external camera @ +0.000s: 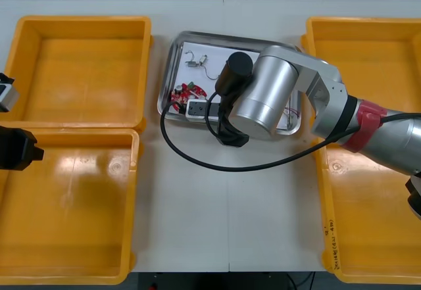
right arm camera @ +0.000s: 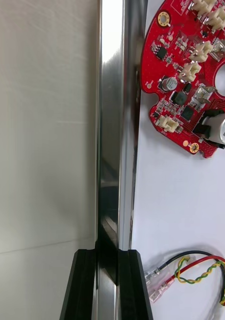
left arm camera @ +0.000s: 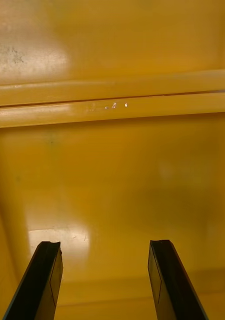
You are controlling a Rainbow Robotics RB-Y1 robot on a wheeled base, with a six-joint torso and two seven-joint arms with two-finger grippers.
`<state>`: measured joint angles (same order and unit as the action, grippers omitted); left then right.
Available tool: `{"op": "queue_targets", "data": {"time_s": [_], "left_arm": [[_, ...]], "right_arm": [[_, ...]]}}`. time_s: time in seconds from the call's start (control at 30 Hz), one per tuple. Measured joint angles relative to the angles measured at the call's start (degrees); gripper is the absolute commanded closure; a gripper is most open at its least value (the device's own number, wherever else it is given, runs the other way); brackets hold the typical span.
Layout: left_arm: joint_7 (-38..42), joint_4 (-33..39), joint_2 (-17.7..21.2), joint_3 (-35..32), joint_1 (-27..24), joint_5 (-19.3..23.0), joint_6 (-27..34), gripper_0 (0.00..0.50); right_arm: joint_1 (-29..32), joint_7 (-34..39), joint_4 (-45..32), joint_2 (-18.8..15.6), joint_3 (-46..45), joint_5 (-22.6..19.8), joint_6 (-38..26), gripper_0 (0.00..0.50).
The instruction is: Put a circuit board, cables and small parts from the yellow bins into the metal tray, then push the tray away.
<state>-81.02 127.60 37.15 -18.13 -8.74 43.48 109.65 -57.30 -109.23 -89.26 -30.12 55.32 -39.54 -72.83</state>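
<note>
The tray [right arm camera: 110, 125] rim is polished metal, shiny as a mirror; its inside is white and matt. The bins [external camera: 72, 204] are glossy yellow plastic with reflections. The desk [right arm camera: 42, 125] looks smooth, matt.

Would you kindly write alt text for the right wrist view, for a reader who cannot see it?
The right end effector grips the rim of the metal tray between its black fingers. Inside the tray, on its white floor, lie a round red circuit board and, nearer the fingers, a red and yellow cable.
</note>
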Motion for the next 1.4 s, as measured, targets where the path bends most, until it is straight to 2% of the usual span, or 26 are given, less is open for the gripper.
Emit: {"op": "queue_targets", "data": {"time_s": [0.27, 0.5, 0.77, 1.4], "left_arm": [[0.0, 0.0, 0.0, 0.0, 0.0, 0.0, 0.0, 0.000], [0.0, 0.0, 0.0, 0.0, 0.0, 0.0, 0.0, 0.000], [0.0, 0.0, 0.0, 0.0, 0.0, 0.0, 0.0, 0.000], [0.0, 0.0, 0.0, 0.0, 0.0, 0.0, 0.0, 0.000]], "right_arm": [[-2.8, -1.8, 5.1, 0.0, 0.0, -3.2, 2.2, 0.500], [-5.3, -9.5, 10.3, -0.1, 0.0, -6.3, 6.0, 0.500], [-6.2, -14.4, 13.1, -0.1, 0.0, -6.4, 9.1, 0.500], [-8.5, -17.5, 20.0, -0.2, 0.0, -6.7, 15.0, 0.500]]}}
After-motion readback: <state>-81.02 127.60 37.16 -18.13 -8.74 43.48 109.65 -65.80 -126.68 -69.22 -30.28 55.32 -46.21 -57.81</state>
